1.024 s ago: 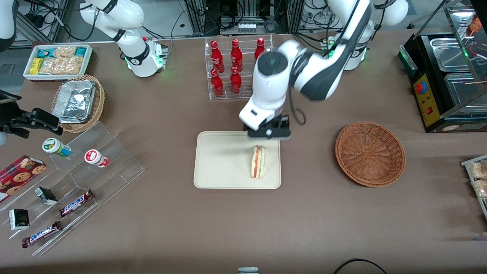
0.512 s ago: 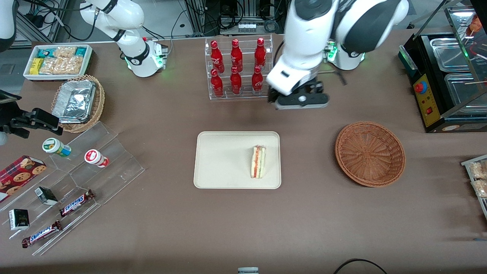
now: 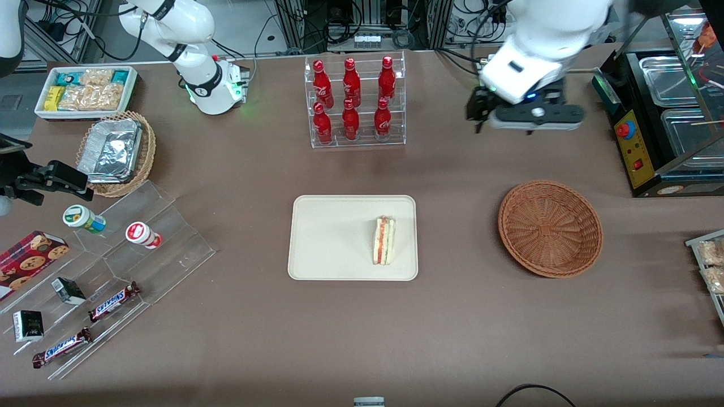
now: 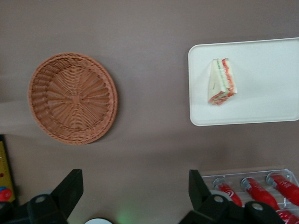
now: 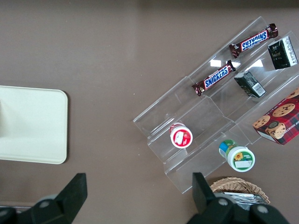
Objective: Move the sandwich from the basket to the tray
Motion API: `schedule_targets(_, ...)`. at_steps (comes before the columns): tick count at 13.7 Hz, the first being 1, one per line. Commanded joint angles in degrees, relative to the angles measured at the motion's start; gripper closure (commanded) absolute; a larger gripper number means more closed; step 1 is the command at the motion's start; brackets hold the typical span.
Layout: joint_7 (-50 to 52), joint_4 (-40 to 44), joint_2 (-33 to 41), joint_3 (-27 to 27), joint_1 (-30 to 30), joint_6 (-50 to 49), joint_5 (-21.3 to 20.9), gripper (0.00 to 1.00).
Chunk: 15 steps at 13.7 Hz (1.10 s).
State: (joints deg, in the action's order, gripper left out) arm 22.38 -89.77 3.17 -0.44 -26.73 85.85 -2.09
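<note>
The sandwich [image 3: 384, 241] [image 4: 221, 81], a pale wedge with a red and green stripe, lies on the cream tray [image 3: 334, 237] [image 4: 266, 79], close to the tray edge that faces the basket. The round reddish-brown wicker basket [image 3: 550, 228] [image 4: 73, 98] sits beside the tray toward the working arm's end and holds nothing. My left gripper [image 3: 529, 117] [image 4: 135, 189] hangs high above the table, farther from the front camera than the basket. It is open, with only bare tabletop between its dark fingers [image 4: 70, 186].
A clear rack of red bottles [image 3: 355, 102] [image 4: 252, 186] stands farther from the front camera than the tray. A black food-warmer unit [image 3: 662, 113] sits at the working arm's end. A stepped acrylic shelf with snacks [image 3: 107, 271], a foil-container basket [image 3: 116, 152] and a white snack bin [image 3: 85, 90] lie toward the parked arm's end.
The gripper rose from the tray's edge and swung away from the front camera toward the working arm's end. The sandwich stayed on the tray.
</note>
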Motion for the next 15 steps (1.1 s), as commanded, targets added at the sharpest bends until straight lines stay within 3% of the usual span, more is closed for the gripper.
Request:
schedule_targets(1, -4.3, -2.2, 3.6, 0.3, 3.2, -1.6, 0.7, 0.0)
schedule_targets(5, -11.2, -3.1, 5.4, 0.9, 8.5, -3.1, 0.7, 0.0)
schedule_targets(12, -12.9, -2.6, 4.7, 0.5, 15.8, -3.6, 0.9, 0.0)
schedule_targets(15, -14.6, -2.6, 4.6, 0.7, 18.2, -3.6, 3.6, 0.0)
